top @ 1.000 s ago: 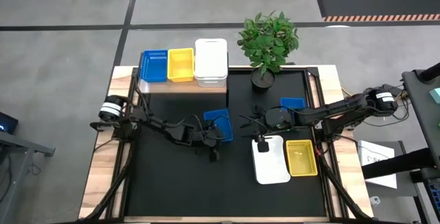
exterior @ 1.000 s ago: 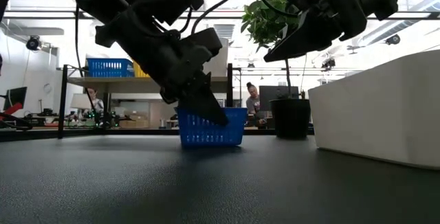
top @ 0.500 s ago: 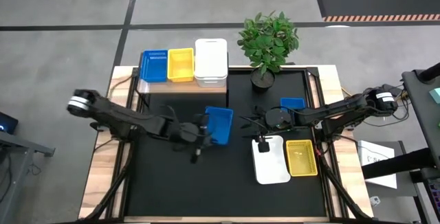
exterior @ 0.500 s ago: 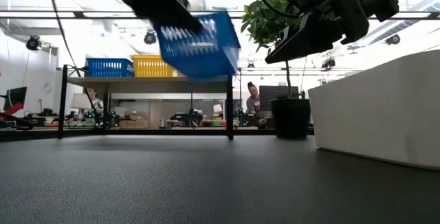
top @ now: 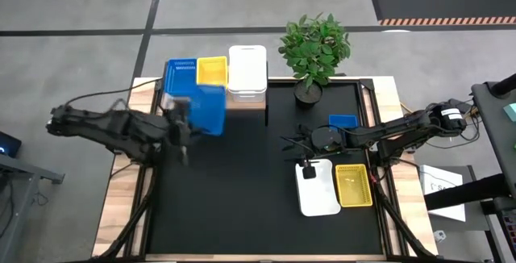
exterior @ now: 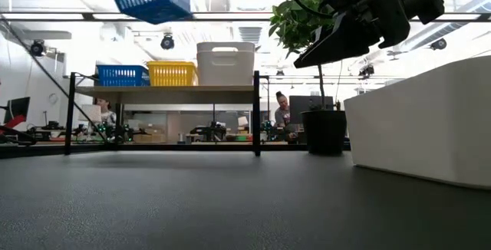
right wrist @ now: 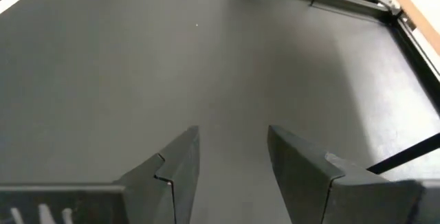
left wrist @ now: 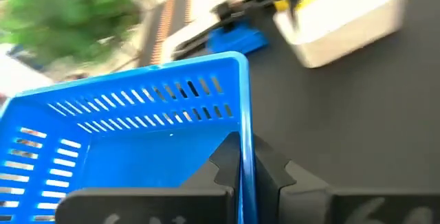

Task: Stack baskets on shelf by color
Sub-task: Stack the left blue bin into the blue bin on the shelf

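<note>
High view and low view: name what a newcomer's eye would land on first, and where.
The blue basket stands out, carried in the air by the left end effector, shut on its wall, next to the shelf that holds blue, yellow and white baskets. On the right, the open right end effector hovers over the black table near a white basket and a yellow basket.

Left arm stretched toward the far left corner, left gripper (top: 187,111) raised high, fingers (left wrist: 227,161) clamped on a thin wall. Right arm reaching in low, right gripper (right wrist: 230,157) spread, nothing between fingers.
</note>
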